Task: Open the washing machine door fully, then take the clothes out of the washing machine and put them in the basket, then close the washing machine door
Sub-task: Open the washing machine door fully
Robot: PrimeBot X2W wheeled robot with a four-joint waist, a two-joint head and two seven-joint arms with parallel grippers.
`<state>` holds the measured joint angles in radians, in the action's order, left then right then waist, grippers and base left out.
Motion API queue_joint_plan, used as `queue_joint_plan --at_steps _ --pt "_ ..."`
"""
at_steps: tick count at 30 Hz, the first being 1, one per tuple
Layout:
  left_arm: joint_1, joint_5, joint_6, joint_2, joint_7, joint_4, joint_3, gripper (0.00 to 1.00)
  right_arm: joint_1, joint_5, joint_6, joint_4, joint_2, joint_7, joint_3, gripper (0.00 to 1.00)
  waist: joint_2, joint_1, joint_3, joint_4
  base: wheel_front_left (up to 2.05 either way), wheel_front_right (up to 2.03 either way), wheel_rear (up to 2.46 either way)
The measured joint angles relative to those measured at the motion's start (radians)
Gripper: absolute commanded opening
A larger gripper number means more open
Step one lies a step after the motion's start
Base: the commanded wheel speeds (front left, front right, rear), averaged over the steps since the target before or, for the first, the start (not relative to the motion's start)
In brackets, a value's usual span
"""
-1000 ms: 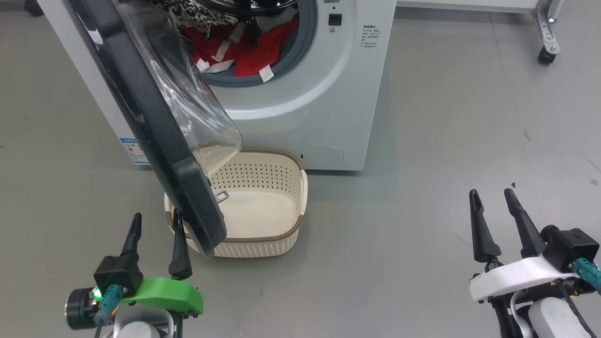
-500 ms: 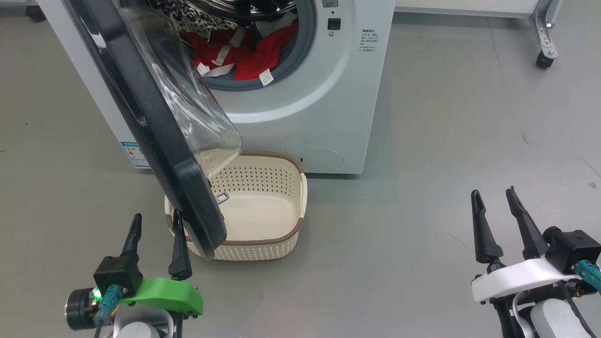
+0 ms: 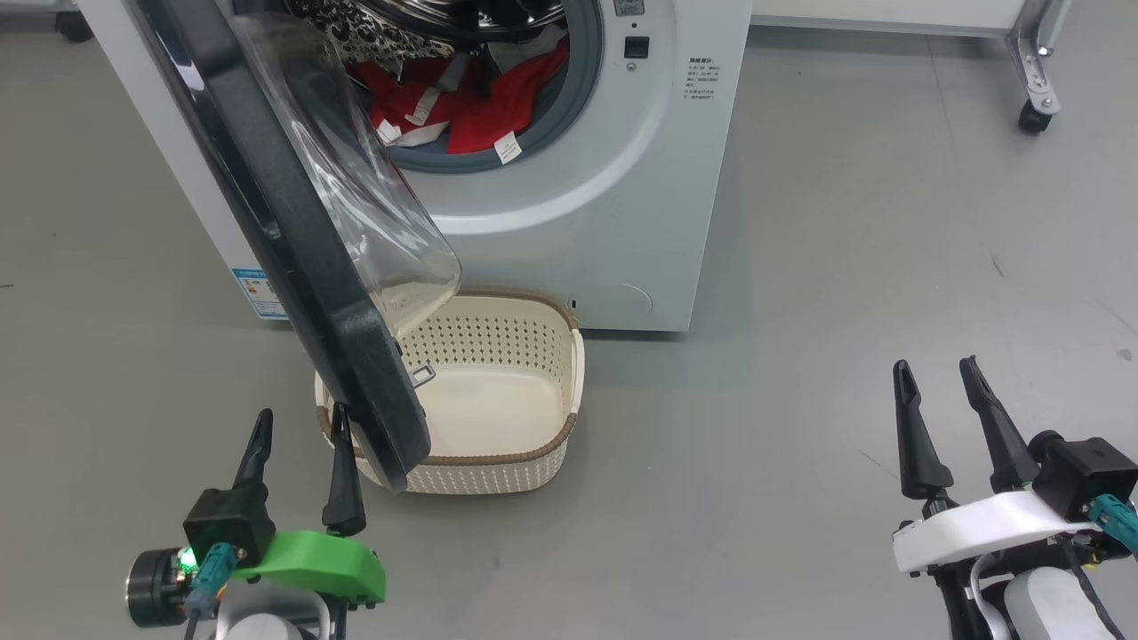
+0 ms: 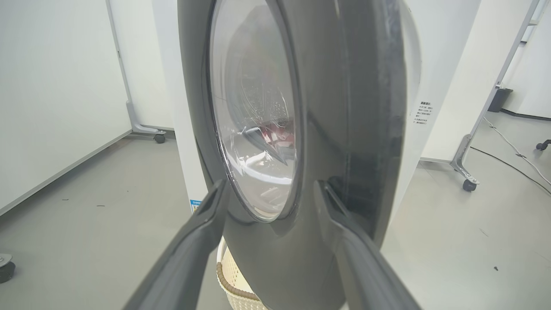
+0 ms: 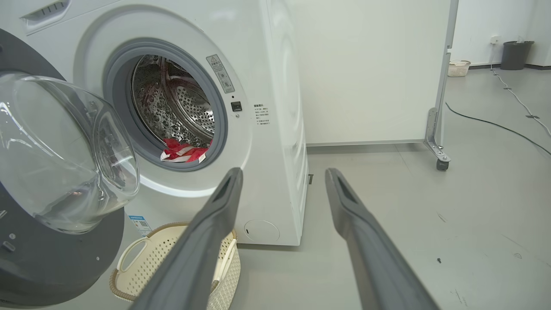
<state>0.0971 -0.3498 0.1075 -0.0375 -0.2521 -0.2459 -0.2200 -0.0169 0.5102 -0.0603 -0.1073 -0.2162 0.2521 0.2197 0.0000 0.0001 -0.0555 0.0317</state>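
This looks like a robotics lab or test hall rather than a home. The washing machine (image 5: pixel 258 172) stands free on a wide, smooth grey floor (image 5: pixel 430 206). Behind it is a white partition panel (image 5: pixel 370 73) on a metal leg with a castor (image 5: pixel 442 165). Another wheeled panel (image 4: pixel 51 86) stands on its other side. A white cable (image 5: pixel 495 125) trails over the floor toward a dark bin (image 5: pixel 514 55) at the far wall. Near the bin sits what may be a small pale basket (image 5: pixel 459 68), too distant to be sure.
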Motion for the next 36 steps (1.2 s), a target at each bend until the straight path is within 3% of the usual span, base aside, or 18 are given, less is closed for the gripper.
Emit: queue_joint_plan --at_steps 21,22,24,36 --pt "-0.017 0.021 -0.016 0.0 0.0 -0.011 0.007 1.0 0.026 -0.026 -0.02 -0.032 0.026 0.0 -0.027 1.0 0.0 -0.0001 0.011 -0.002 0.0 0.0 0.0" --pt "-0.017 0.021 -0.016 0.0 0.0 -0.012 0.007 0.61 0.026 -0.029 -0.02 -0.032 0.027 0.0 -0.029 1.0 0.0 0.0 0.011 -0.001 0.0 0.0 0.0" --pt "-0.017 0.022 -0.016 0.0 0.0 -0.013 0.008 0.0 0.026 -0.029 -0.021 -0.032 0.029 0.0 -0.032 1.0 0.0 0.0 0.009 -0.001 0.0 0.0 0.0" --pt "-0.013 0.036 -0.015 -0.002 0.0 0.074 0.072 0.0 0.026 -0.038 -0.027 -0.035 0.047 0.0 -0.048 1.0 0.0 0.0 0.006 0.003 0.0 0.0 0.0"
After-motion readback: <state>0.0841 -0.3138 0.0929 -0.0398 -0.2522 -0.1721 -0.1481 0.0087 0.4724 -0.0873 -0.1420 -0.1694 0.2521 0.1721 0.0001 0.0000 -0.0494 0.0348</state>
